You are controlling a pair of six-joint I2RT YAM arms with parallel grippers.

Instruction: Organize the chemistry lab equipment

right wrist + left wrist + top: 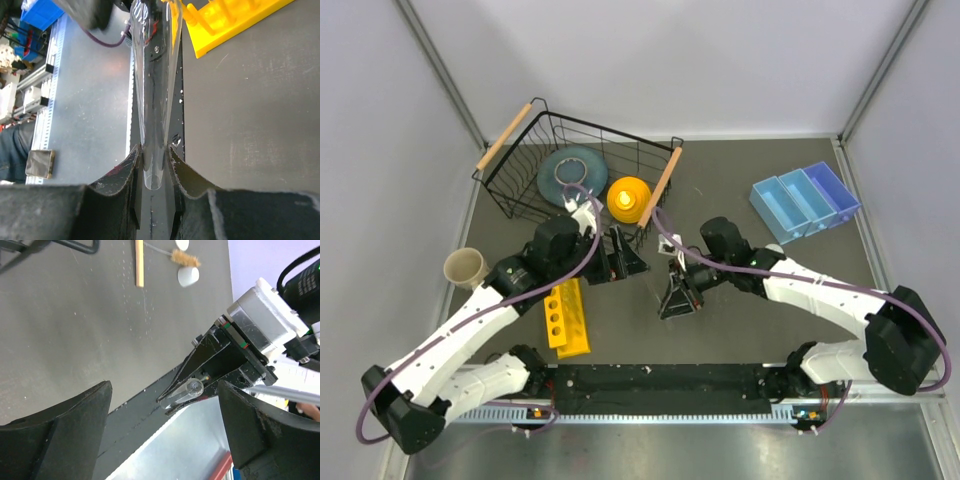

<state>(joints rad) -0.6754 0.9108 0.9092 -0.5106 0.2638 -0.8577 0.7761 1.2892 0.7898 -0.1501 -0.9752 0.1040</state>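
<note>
Right wrist view: right gripper (154, 159) clamped on the tube (152, 100) near one end, with most of it sticking out past the fingers. Left gripper (625, 255) has its jaws wide apart, empty. Stick (139, 262), brush (186, 259) and a white piece (188, 276) lie on the table (75, 330). Likely step is tube into the rack (567, 318) — tip it upright, centre it over a hole, lower slowly.

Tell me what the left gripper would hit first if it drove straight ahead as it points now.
Probably the right gripper, shut on the slim clear glass tube: it sits dead ahead of the open left gripper in the left wrist view. How far off is unclear.
</note>
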